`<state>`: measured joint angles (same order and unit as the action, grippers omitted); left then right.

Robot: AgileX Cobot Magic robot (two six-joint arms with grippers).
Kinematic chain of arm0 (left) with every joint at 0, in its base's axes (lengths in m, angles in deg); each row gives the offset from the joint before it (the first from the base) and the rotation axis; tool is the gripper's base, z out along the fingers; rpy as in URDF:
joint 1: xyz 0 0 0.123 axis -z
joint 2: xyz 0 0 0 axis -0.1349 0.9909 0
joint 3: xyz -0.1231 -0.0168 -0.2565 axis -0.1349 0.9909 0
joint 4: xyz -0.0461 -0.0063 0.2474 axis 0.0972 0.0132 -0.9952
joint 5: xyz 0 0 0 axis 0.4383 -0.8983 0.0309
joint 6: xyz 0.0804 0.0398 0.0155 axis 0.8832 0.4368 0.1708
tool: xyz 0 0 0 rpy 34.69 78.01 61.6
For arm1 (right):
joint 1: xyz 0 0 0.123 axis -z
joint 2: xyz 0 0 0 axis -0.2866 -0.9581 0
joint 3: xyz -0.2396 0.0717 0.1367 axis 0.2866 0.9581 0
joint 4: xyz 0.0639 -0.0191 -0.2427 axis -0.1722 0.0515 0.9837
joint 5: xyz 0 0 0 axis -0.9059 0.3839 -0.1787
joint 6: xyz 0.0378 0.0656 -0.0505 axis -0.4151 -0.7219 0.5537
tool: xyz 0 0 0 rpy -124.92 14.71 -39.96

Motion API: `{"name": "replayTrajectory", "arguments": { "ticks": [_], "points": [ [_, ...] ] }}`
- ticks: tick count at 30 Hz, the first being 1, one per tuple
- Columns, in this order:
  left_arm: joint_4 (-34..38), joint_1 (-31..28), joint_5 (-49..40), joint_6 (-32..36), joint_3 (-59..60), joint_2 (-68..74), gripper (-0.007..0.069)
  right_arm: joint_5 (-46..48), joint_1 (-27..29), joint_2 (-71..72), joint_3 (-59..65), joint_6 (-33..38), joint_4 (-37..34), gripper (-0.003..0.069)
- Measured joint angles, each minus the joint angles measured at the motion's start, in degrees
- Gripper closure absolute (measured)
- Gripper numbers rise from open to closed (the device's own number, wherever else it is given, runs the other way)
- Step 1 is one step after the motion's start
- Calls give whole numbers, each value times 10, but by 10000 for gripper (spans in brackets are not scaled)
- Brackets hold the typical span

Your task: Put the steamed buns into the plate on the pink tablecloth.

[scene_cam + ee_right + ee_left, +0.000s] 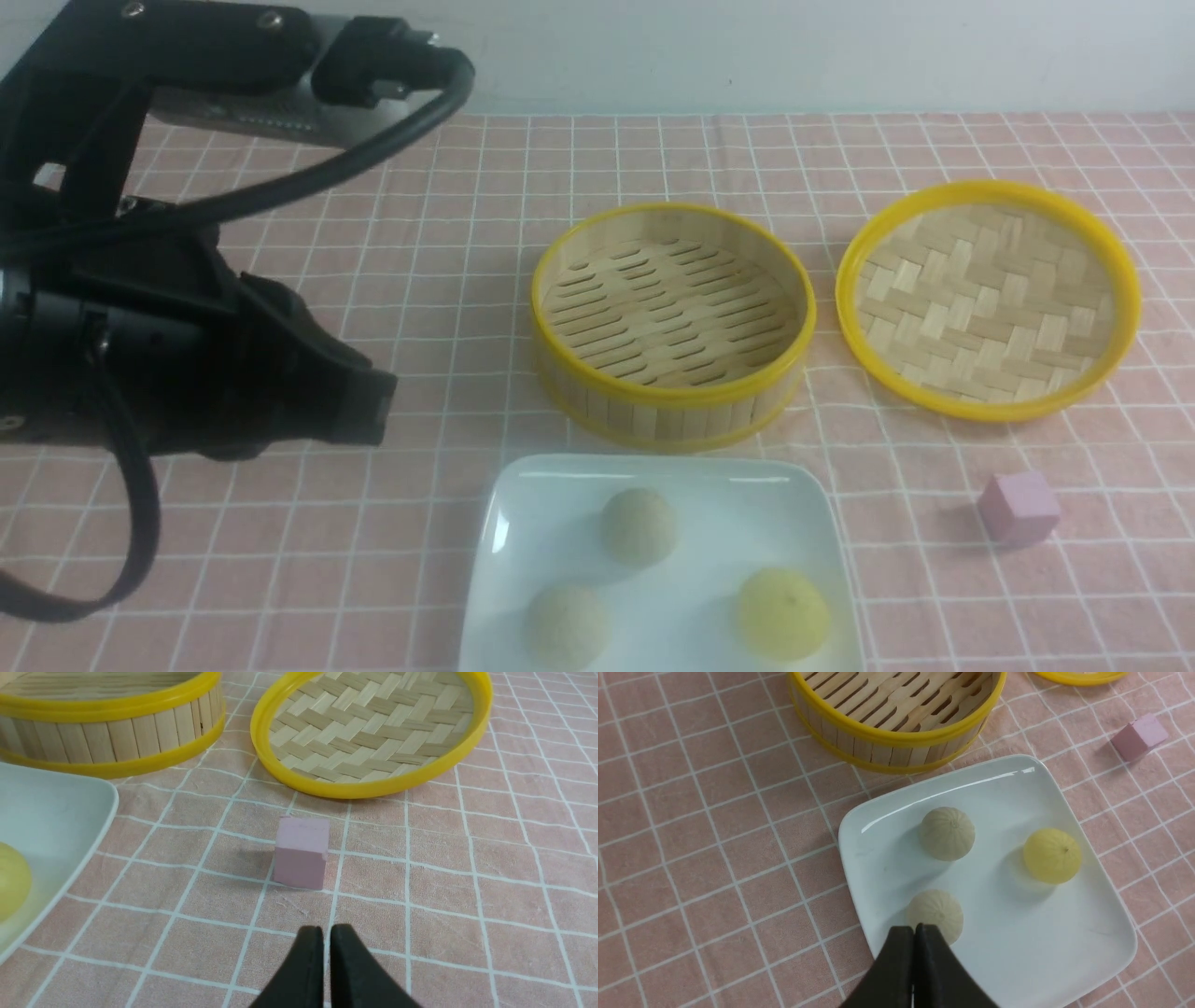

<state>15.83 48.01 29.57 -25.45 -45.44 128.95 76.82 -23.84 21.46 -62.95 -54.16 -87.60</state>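
Black left hand (914,933), fingers pressed together, hovers left of plate (1083,952).

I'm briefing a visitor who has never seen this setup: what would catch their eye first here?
Three steamed buns sit on the white plate at the near edge of the pink tablecloth, one of them yellow-green. Behind the plate stands an empty bamboo steamer basket, with its woven lid to the right.
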Motion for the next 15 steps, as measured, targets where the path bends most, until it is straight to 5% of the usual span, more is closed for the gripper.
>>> {"name": "replayTrajectory", "arguments": {
  "ticks": [15],
  "points": [
    [-4,0,4,-5,0,0,592,2,0,0,-1,-75,0,585]
  ]
}}
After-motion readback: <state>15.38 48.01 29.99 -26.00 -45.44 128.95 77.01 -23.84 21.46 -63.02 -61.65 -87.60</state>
